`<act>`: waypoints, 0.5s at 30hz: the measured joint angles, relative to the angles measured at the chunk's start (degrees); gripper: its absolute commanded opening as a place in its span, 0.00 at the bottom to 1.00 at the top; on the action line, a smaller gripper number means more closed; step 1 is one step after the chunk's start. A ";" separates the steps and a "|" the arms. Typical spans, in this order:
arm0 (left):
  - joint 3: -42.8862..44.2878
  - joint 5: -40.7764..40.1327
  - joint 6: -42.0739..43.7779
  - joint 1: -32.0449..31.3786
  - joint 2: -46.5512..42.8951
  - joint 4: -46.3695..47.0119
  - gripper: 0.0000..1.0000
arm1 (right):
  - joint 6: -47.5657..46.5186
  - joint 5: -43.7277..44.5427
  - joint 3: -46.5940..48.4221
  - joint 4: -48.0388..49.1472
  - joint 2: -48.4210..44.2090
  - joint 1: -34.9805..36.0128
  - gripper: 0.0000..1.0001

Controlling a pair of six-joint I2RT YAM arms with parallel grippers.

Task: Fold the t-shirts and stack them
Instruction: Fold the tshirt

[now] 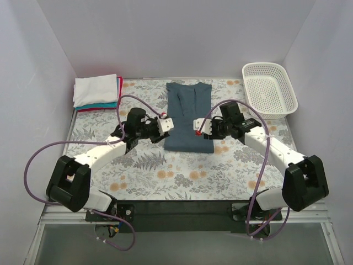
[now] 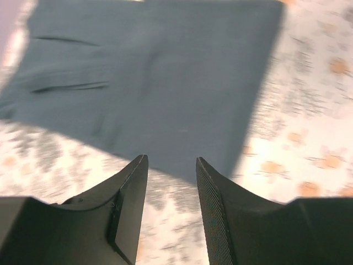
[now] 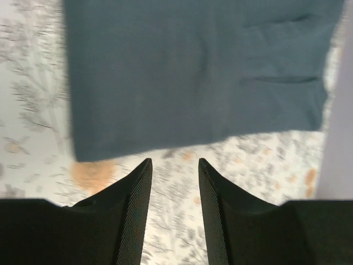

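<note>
Top view: folded white, teal and red cloth t-shirts (image 1: pixel 97 92) stacked far left, dark slate-blue cloth t-shirt (image 1: pixel 188 116) folded to a narrow panel at centre between left gripper (image 1: pixel 165 124) and right gripper (image 1: pixel 197 127), seemingly awaiting crosswise folds and stacking; left wrist view: jaws parted, empty, slate-blue cloth just beyond the tips; right wrist view: likewise.

I saw the folded t-shirt (image 1: pixel 188 116) lying mid-table (image 1: pixel 176 176) between the left gripper (image 1: pixel 167 124) and the right gripper (image 1: pixel 196 126), with the stack of folded t-shirts (image 1: pixel 97 91) behind at far left and the mesh basket (image 1: pixel 269 88) at far right.
</note>
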 measured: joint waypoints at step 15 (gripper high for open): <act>-9.38 -2.56 6.49 -7.17 8.44 4.24 0.38 | 3.19 2.16 -14.49 5.07 6.27 5.01 0.45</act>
